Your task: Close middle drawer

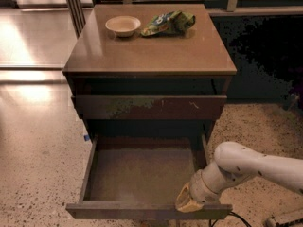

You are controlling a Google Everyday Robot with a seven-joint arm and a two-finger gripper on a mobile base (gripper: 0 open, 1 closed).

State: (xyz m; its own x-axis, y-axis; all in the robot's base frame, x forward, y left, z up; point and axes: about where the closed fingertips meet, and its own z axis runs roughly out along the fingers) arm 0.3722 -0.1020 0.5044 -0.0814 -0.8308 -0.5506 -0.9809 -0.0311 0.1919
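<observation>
The middle drawer [142, 174] of a dark-brown wooden cabinet is pulled far out, showing its flat grey-brown floor and thin side walls. Its plain front edge [118, 211] runs along the bottom of the camera view. My gripper [189, 202] is at the drawer's front right corner, over the front edge, on a white arm that comes in from the right. Above the open drawer is a taller drawer front with pale scuffs [149, 106], standing slightly out from the cabinet.
On the cabinet top [151, 51] stand a small pale bowl [123, 25] and a green crumpled snack bag [168, 22]. A shiny floor lies to the left, speckled floor to the right. A dark wall area is at the right rear.
</observation>
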